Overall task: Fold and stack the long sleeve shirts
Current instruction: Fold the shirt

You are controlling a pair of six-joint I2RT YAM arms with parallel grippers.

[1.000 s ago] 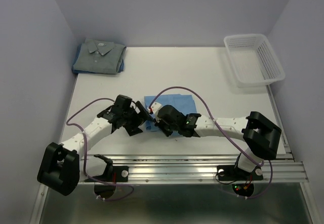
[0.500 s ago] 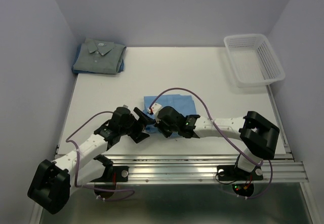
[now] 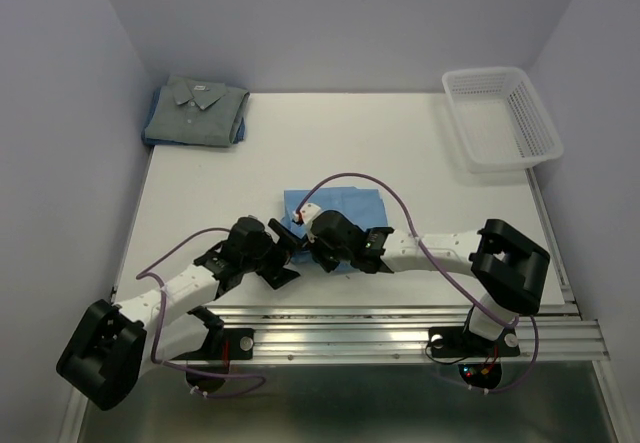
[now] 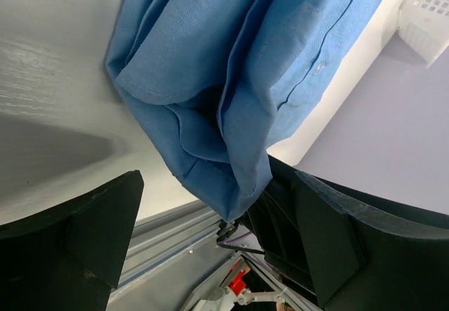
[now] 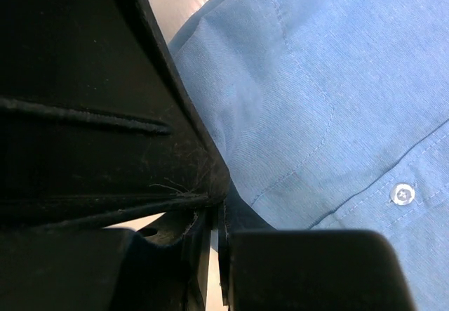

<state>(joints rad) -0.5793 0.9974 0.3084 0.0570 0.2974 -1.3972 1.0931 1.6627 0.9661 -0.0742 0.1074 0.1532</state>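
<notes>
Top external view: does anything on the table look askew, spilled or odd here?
Only the light blue shirt: its near-left corner is bunched and loose, not flat, where the right gripper pinches it. The folded grey shirt at far left and the basket look tidy.

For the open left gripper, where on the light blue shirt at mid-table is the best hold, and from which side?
Probably the light blue shirt's bunched near-left corner, approached from the left: its layers sit between the left gripper's open jaws, beside the right gripper's pinch.
</notes>
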